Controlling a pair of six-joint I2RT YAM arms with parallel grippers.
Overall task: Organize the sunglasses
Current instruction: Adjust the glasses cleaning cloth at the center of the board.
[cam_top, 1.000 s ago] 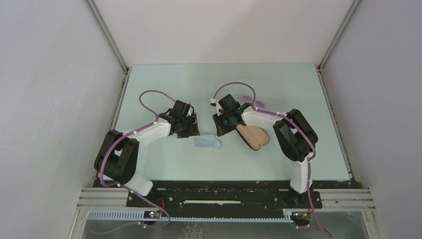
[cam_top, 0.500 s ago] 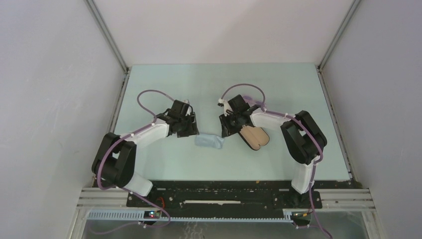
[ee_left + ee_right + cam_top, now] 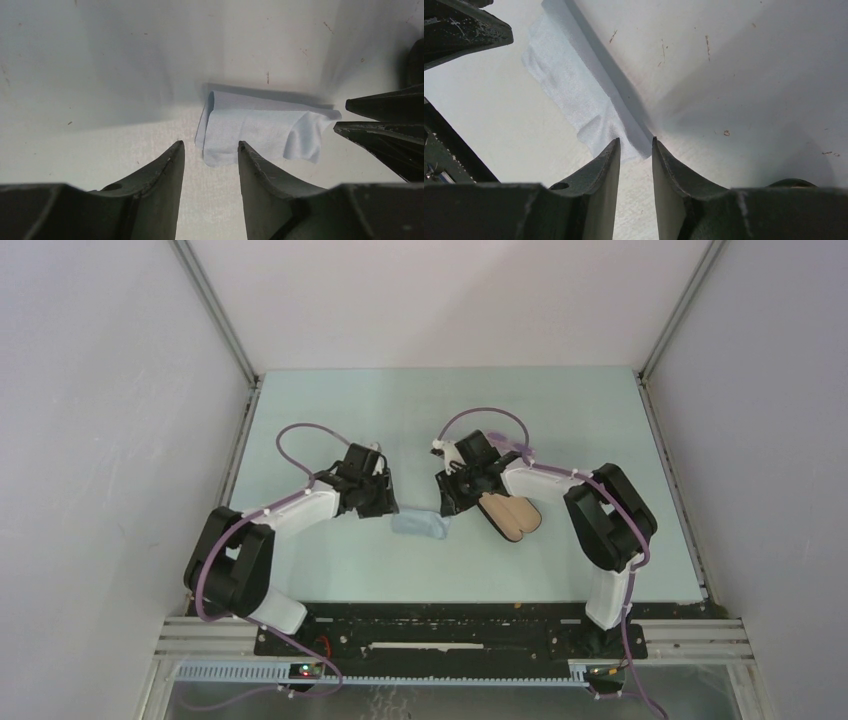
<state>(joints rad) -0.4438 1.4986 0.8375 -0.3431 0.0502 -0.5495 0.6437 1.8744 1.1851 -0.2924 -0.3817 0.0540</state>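
The light blue cloth (image 3: 418, 524) lies crumpled on the table between my two grippers. My left gripper (image 3: 385, 504) is open and empty, its tips over the cloth's left edge (image 3: 250, 132) in the left wrist view (image 3: 210, 145). My right gripper (image 3: 447, 504) is open by a narrow gap, its tips at a corner of the cloth (image 3: 574, 95) in the right wrist view (image 3: 636, 141), with that corner between them. The black case (image 3: 510, 515) lies open, tan lining up, just right of the right gripper. The sunglasses show partly behind my right gripper and forearm.
The pale table (image 3: 330, 410) is walled by white panels at the back and sides. The right gripper's fingers (image 3: 385, 125) show at the right of the left wrist view. A left finger (image 3: 464, 30) shows at the top left of the right wrist view.
My right arm has shifted slightly to the right and the pink-purple sunglasses still show partly behind it. The left gripper, cloth and case have barely moved.
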